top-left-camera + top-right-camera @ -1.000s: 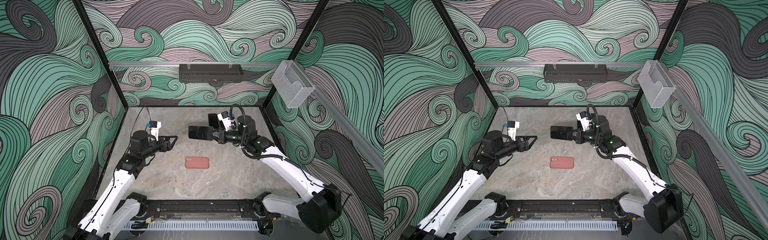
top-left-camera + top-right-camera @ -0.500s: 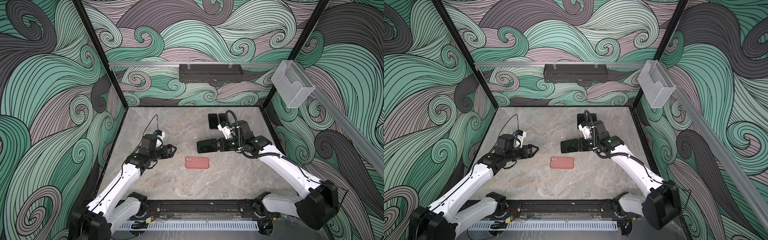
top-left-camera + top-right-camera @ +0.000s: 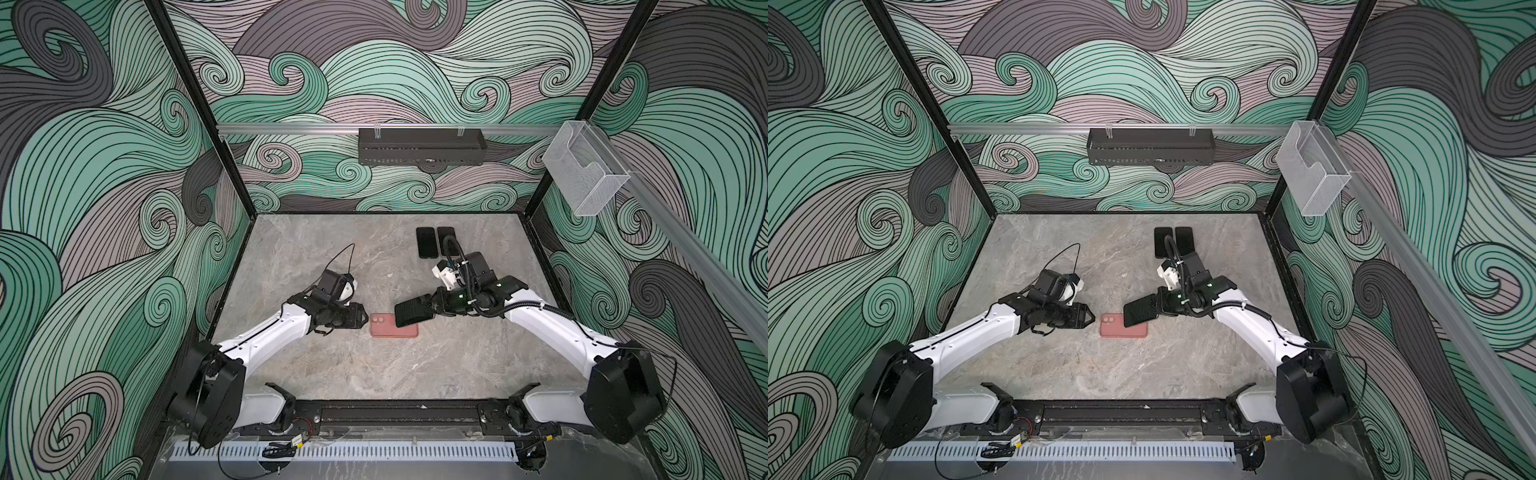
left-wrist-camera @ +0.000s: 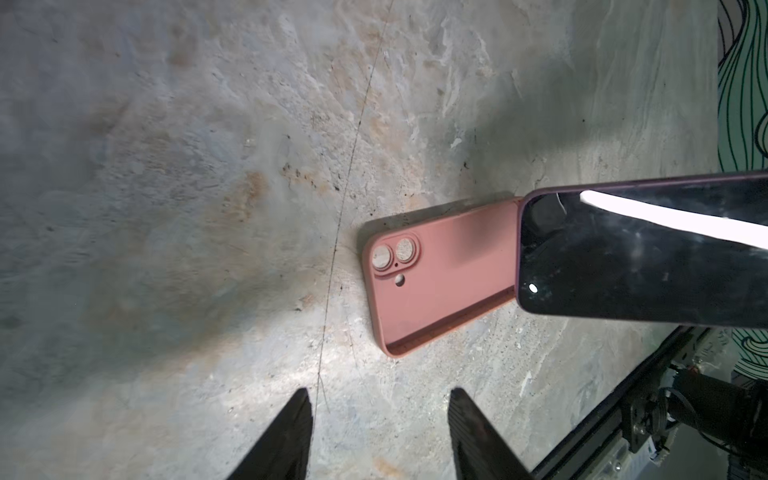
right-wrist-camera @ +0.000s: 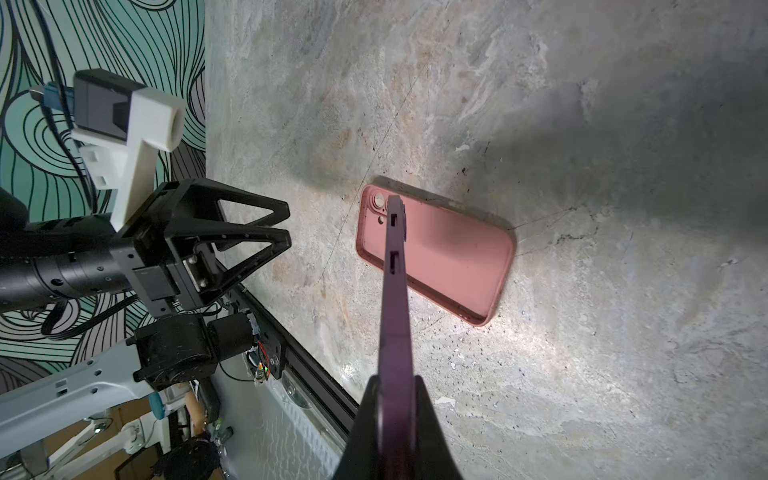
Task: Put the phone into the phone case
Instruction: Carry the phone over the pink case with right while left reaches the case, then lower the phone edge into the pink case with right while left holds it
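Right wrist view: the right claw (image 5: 395,384) pinches a dark purple phone (image 5: 395,291) by one end. In both top views the phone's free end hangs tilted over the pink phone case (image 3: 388,328), at the end away from its lens holes. Contact cannot be told. The case lies open side up near the middle of the table (image 3: 374,365). The left claw (image 4: 380,399), spread and empty, points at the case's lens end from just beside it.

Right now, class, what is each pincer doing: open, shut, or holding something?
Left pincer: open, empty, close to the phone case.
Right pincer: shut on the phone, which is tilted over the case.
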